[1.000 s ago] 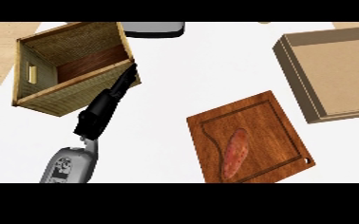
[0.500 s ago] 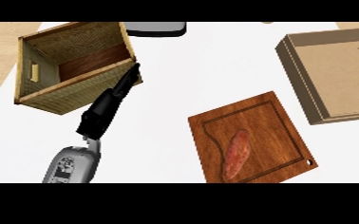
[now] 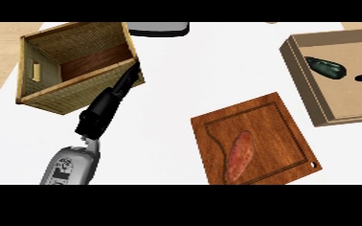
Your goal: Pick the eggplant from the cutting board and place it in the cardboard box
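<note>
The left hand (image 3: 106,109) lies with straight fingers against the wicker basket (image 3: 67,93) near the counter's left edge, holding nothing. The dark eggplant (image 3: 326,67) already lies in the cardboard box (image 3: 311,98) at the right edge; a sweet potato (image 3: 238,155) occupies the cutting board (image 3: 283,124). The right hand is out of view except for a dark fingertip over the box.

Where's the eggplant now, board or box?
In the cardboard box: the dark eggplant lies on its floor. The cutting board holds only a sweet potato.

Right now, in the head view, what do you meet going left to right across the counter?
Wicker basket → left hand, reaching up along the basket's right wall → wooden cutting board with a reddish-orange vegetable lying on it → cardboard box with a dark eggplant inside.
</note>
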You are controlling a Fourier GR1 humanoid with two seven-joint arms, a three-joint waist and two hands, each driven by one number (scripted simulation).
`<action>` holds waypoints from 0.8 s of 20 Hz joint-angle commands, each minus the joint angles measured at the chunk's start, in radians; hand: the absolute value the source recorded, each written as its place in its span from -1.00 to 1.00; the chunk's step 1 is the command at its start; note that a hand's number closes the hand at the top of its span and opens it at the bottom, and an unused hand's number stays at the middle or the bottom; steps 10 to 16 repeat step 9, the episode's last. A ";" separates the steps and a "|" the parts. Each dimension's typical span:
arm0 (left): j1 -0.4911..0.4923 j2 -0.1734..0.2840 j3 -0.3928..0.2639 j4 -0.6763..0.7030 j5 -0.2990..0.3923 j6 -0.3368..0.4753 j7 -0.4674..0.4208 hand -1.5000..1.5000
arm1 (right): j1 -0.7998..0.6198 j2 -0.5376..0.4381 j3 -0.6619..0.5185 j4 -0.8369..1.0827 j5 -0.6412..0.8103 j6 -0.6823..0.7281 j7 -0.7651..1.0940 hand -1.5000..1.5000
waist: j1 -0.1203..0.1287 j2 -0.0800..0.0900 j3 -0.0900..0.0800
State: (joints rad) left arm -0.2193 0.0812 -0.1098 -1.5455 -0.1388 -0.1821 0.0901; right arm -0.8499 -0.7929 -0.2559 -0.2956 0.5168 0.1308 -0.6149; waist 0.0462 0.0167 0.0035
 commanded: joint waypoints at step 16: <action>0.027 0.001 0.009 -0.016 -0.003 0.009 -0.017 0.00 | -0.016 -0.123 -0.318 0.159 -0.311 0.231 -0.059 -1.00 | -0.003 0.003 0.003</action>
